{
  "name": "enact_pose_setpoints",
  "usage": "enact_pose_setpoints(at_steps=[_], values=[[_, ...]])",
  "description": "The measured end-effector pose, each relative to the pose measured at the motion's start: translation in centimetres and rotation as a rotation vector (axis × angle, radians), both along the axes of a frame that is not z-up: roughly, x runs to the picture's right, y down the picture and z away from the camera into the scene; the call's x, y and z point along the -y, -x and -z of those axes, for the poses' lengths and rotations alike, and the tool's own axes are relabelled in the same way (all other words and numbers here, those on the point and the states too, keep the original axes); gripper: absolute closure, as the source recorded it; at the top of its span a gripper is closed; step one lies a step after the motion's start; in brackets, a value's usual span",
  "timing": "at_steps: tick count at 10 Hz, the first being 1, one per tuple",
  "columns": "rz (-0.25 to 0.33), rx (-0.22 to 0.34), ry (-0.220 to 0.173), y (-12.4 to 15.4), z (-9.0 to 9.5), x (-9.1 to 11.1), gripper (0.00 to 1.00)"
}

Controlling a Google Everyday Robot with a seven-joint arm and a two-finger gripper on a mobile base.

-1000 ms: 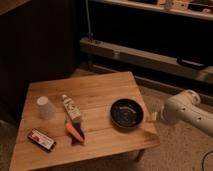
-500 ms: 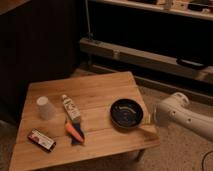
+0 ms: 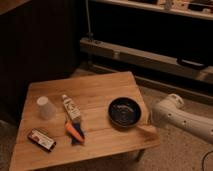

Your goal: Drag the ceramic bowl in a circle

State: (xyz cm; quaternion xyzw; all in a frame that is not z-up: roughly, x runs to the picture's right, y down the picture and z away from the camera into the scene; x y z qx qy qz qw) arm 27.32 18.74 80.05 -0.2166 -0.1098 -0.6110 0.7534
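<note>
**Operator:** Where is the work object?

**Technician:** The round, shallow, glossy navy-black ceramic bowl (image 3: 125,112) sits upright on the low light-wood table (image 3: 95,85). It is near the right edge, toward the front right corner.

**Operator:** And the end effector?

**Technician:** The two-finger gripper (image 3: 150,118), at the tip of the white arm (image 3: 182,119), is at the table's right edge, just beside the right rim of the ceramic bowl. Its fingers stand apart and hold nothing. The light there is poor, so I cannot tell whether a finger touches the rim.

**Operator:** Which step applies?

**Technician:** In my judgement it is the approach, with no grip made yet. Proceed as follows:
1. Set one finger inside the rim and one outside, then close on the wall.
2. Keep the base flat on the wood. Slide the ceramic bowl and do not lift it.
3. Press down lightly, because a glossy wall is likely to slip under a loose hold.
4. Trace the circle toward the table's centre, as the right and front edges are close.

**Operator:** Which objects limit the path?

**Technician:**
- Nearest is a small pale bottle (image 3: 71,108) lying to the left of the ceramic bowl.
- An orange-and-blue item (image 3: 75,131) lies in front of the bottle.
- An upturned white cup (image 3: 45,106) stands near the left edge.
- A flat red-and-black box (image 3: 41,139) lies by the front left corner.

All of these are apart from the ceramic bowl. Keep the circle small enough to pass short of the bottle.
</note>
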Motion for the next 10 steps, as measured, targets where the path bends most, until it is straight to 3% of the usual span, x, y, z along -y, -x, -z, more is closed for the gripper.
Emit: enact_pose_setpoints(at_steps=[2, 4, 7, 10], values=[[0.03, -0.135, -0.023, -1.3, 1.1, 2.7, 0.2], [0.01, -0.166, -0.033, -2.1, 1.4, 4.1, 0.2], [-0.084, -0.081, 0.027, -2.2, 0.4, 3.7, 0.2], [-0.116, -0.038, 0.058, -1.9, 0.1, 3.2, 0.2]])
